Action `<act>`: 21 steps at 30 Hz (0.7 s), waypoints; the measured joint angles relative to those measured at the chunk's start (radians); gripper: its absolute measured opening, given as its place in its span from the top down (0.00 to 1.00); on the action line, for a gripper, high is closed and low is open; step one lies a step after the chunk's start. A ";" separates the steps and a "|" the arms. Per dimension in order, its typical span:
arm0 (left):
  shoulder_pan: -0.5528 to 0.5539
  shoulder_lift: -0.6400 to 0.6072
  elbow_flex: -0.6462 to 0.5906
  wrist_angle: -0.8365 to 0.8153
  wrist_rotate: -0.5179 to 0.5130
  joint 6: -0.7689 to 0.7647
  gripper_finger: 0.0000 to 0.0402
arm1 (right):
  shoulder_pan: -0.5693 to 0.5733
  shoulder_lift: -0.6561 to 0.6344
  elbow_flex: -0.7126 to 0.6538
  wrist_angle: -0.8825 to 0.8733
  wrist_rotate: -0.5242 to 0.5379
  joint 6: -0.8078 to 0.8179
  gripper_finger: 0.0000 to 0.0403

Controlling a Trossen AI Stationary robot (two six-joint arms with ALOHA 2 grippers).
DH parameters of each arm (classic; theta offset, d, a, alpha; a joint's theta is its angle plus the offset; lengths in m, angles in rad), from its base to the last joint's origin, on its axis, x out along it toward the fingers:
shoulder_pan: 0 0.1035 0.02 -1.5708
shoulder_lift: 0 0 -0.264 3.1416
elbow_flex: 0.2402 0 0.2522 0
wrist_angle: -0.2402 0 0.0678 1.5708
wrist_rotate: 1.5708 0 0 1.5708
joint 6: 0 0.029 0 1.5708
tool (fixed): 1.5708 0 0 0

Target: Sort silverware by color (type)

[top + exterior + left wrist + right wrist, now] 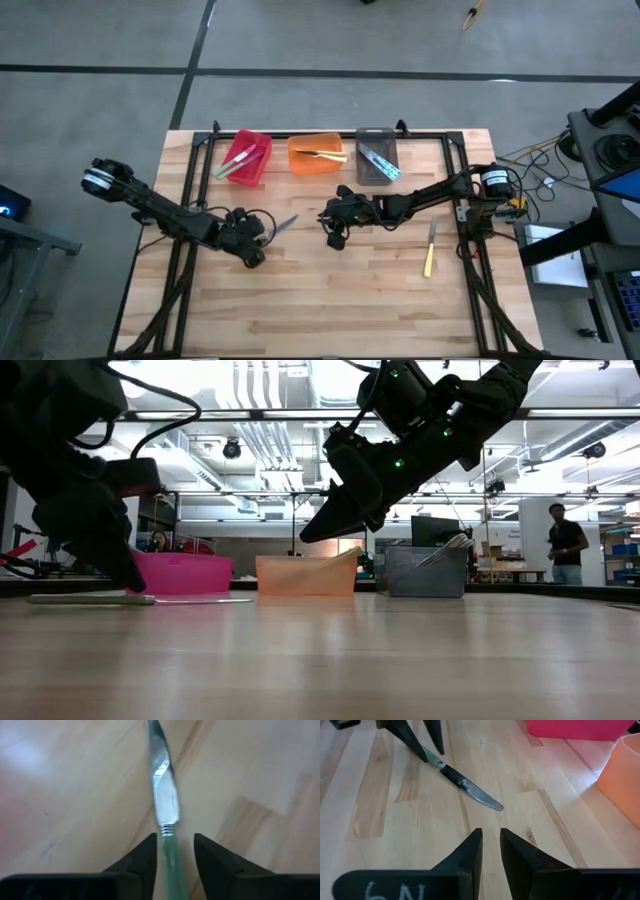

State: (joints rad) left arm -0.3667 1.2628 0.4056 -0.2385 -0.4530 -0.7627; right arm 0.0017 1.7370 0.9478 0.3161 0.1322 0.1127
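Seen from overhead, the left gripper [262, 232] sits left of centre on the wooden table [330, 300], at the handle end of a green-handled knife [284, 224] lying flat on the boards. The left wrist view shows what the overhead cannot: its two fingers [145, 857] straddle the green handle with a slim gap on each side, part-open and not clamped. The right gripper [334, 238] hovers at mid-frame, fingers close together with a narrow slot and nothing between them; its wrist view looks across at the same knife and the left arm's fingertips. The low view shows that gripper raised clear of the table.

Three bins line the upper edge: a red bin [262, 172] holding two or three green-handled pieces [238, 161], an orange bin [302, 163] holding yellow-handled pieces [322, 154], count unclear, and a grey bin [360, 166] holding light blue-handled pieces [380, 163], count also unclear. One yellow-handled knife [430, 250] lies alone on the table, right of centre. A person [566, 544] stands at the far right of the low view.
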 joint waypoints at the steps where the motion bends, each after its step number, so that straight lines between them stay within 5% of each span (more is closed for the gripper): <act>1: 0.000 0.002 -0.005 0.000 -0.010 0.010 0.69 | 0.000 0.000 0.000 0.000 0.000 0.001 0.85; 11: -0.001 0.038 -0.098 0.182 -0.036 0.002 0.61 | -0.001 0.000 0.000 0.001 0.000 0.007 0.85; 21: -0.001 0.109 -0.110 0.225 -0.063 -0.057 0.85 | -0.001 0.000 0.000 0.000 0.000 0.010 0.85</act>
State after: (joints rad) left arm -0.3672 1.3717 0.2956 -0.0132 -0.5159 -0.8197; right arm 0.0010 1.7370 0.9478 0.3161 0.1325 0.1229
